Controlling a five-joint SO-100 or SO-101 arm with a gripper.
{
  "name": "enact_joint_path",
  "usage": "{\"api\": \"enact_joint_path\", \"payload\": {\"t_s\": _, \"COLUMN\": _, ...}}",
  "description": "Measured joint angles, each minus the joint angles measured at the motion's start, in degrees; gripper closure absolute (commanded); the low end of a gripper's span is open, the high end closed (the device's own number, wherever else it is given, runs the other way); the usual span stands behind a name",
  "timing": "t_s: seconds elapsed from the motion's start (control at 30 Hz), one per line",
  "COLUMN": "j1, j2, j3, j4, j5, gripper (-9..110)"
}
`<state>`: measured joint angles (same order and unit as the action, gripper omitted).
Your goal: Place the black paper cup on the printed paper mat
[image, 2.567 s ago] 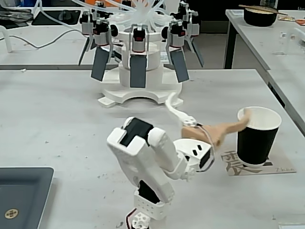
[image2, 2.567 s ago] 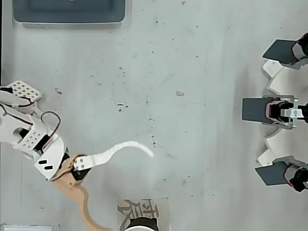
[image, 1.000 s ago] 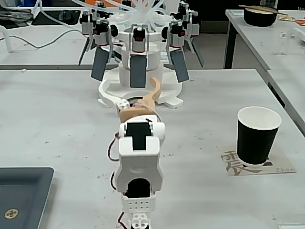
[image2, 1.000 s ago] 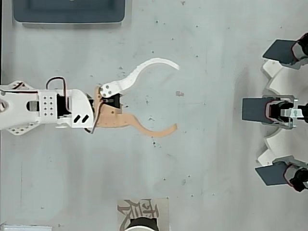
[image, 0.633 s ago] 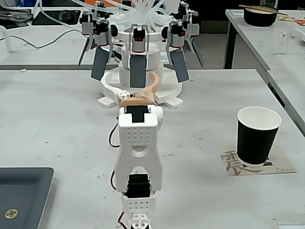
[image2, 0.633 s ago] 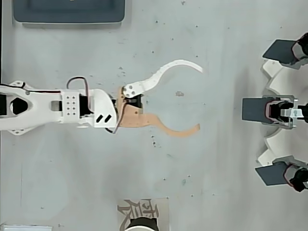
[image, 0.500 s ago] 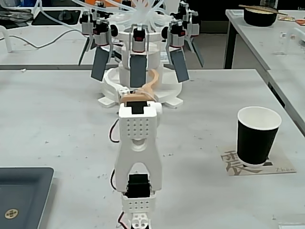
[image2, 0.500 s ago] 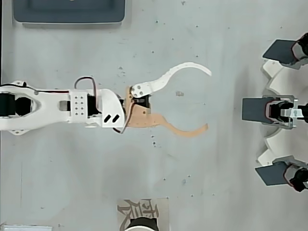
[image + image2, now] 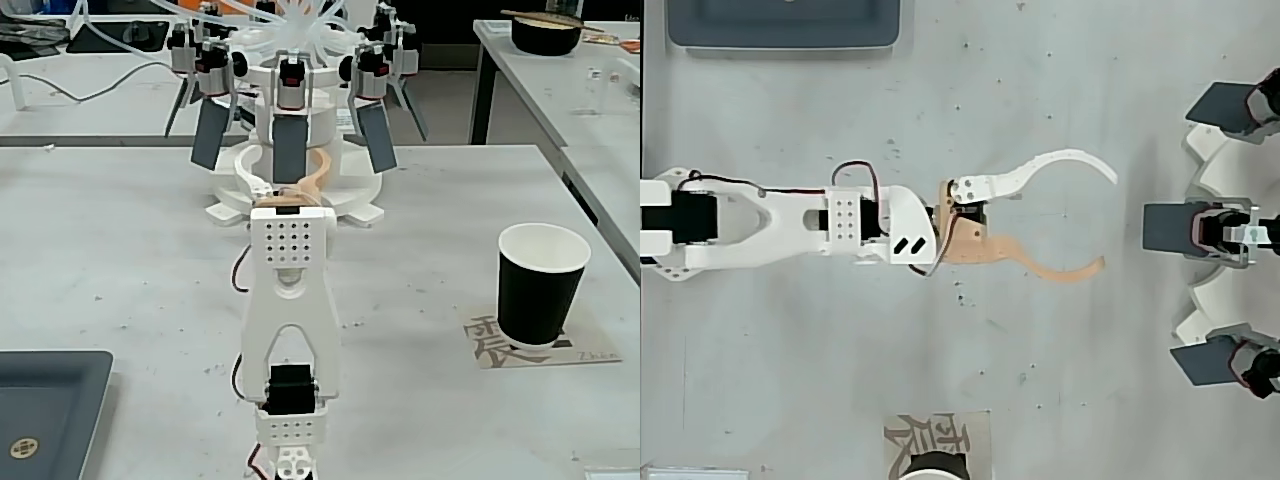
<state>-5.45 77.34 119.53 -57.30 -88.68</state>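
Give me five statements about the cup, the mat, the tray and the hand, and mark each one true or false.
1. The black paper cup stands upright on the printed paper mat. True.
2. The hand grips the cup. False: it is open, empty and well away from the cup.
3. The cup lies on its side. False: it stands with its rim up.
4. A dark grey tray sits at the fixed view's lower left. True.
5. The cup is inside the tray. False: it is across the table, on the mat.
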Motion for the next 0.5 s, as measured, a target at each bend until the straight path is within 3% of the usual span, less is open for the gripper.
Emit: {"api": "enact_joint_path", "payload": {"t_s": 0.5, "j1": 0.5, "j2": -5.4, "j3": -4.0, "j4": 0.5, "j5": 0.0, "gripper": 90}}
